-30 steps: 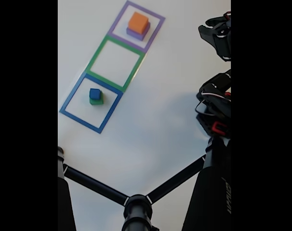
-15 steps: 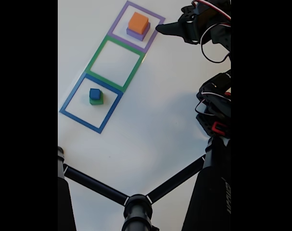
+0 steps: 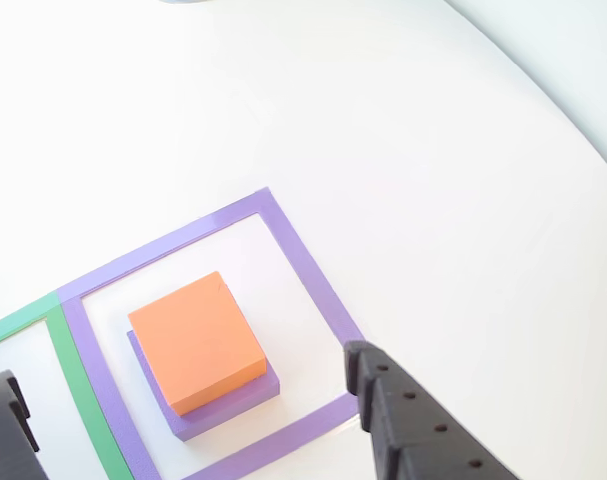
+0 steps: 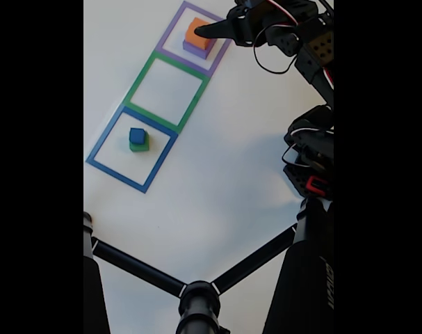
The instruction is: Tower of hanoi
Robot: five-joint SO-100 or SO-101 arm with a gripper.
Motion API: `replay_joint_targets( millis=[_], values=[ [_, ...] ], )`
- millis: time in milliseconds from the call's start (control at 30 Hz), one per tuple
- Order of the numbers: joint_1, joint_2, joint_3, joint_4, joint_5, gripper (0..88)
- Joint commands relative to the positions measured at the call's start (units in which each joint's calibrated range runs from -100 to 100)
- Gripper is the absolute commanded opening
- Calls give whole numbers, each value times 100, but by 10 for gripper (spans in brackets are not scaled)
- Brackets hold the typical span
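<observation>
An orange block (image 3: 196, 340) sits on a flat purple block (image 3: 228, 410) inside the purple square outline (image 3: 308, 265). In the other view my gripper (image 3: 180, 365) is open above this stack, with one black finger (image 3: 398, 420) to its right and the other (image 3: 5, 415) at the lower left edge. The fixed view shows my gripper (image 4: 214, 24) reaching from the right over the orange block (image 4: 191, 35) and purple block (image 4: 194, 49). A small blue cube (image 4: 137, 134) rests on a green block (image 4: 140, 147) inside the blue outline (image 4: 103, 142).
A green outline (image 4: 141, 76) lies between the purple outline and the blue one, with nothing in it. The arm's base and cables (image 4: 311, 160) stand at the right. Black tripod legs (image 4: 197, 299) cross the bottom. The white table's edge (image 3: 573, 110) curves at the upper right.
The arm has swung in from the right edge toward the upper left. Its gripper now hangs over the orange and purple stack. No block has moved.
</observation>
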Motion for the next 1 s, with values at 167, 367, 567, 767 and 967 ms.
replay_joint_targets(
  millis=[167, 367, 567, 767, 967],
  values=[
    [76, 770, 1117, -2622, 36, 405],
    [-115, 1190, 1762, -3942, 36, 403],
    [-134, 1860, 2144, -5165, 36, 406],
    [-125, 2748, 2235, -6274, 36, 406],
    [-29, 3466, 2171, -7003, 36, 408]
  ],
)
